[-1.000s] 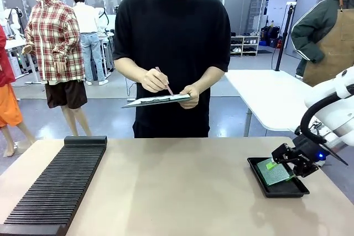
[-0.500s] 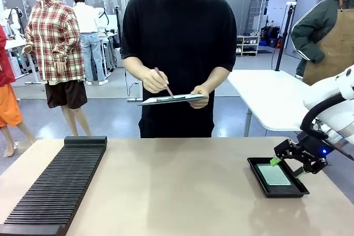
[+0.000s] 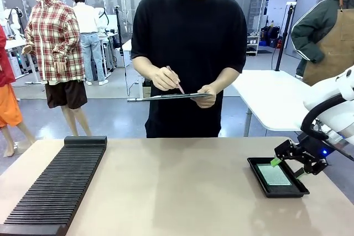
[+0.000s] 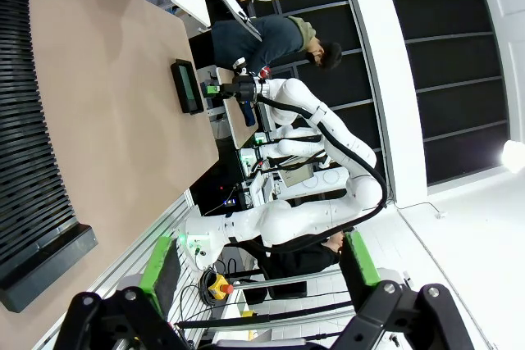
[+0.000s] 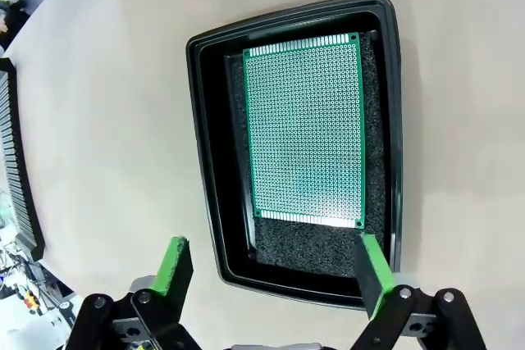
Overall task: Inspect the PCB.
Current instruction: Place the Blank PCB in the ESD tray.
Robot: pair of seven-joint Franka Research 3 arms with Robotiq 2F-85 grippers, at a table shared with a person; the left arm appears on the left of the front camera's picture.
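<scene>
The green PCB (image 5: 305,129) lies flat in the shallow black tray (image 5: 205,161), its pale dotted face up. My right gripper (image 5: 272,272) hovers open just above the tray's near end, green pads (image 5: 174,264) spread wider than the board and touching nothing. From the front the PCB (image 3: 275,175) rests in the tray (image 3: 260,179) at the table's right, with my right gripper (image 3: 281,160) above its far right corner. In the left wrist view my left gripper (image 4: 258,272) stands open and holds nothing, far from the tray (image 4: 175,71).
A person in a black shirt stands at the far side, writing with a pen on a clipboard (image 3: 168,97). A long black slotted rack (image 3: 55,183) runs along the table's left. Bare tabletop (image 3: 177,192) lies between rack and tray.
The PCB, tilted up in my right gripper a second ago, now lies flat in the tray. The gripper has opened and drawn back up and right. The person stepped right.
</scene>
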